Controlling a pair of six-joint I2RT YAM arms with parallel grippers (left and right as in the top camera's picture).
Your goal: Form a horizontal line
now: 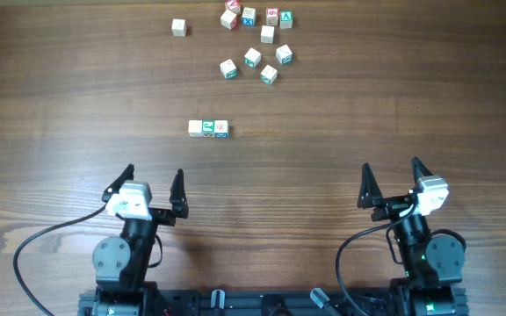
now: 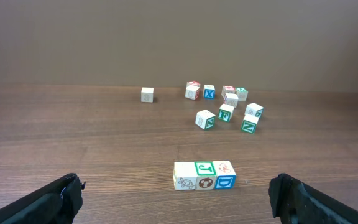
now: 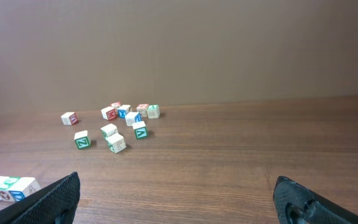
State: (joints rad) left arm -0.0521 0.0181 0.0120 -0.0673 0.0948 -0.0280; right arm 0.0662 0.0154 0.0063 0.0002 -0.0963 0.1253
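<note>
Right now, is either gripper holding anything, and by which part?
Nothing is held. The left gripper and the right gripper are both open with nothing between their fingers, and both sit well short of the three-cube row.

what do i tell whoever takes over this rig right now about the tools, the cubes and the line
Tools: left tool open and empty; right tool open and empty. Both hang near the arm bases, short of every cube.
Things: the horizontal line of three touching cubes, green-marked one in the middle, lies on the table ahead of the left tool. The loose cubes are scattered farther back, with a lone cube off to their left.
Done: the row looks straight and closed up.
Left: probably nothing, unless a longer line is wanted; then fetch from the loose cubes.
</note>
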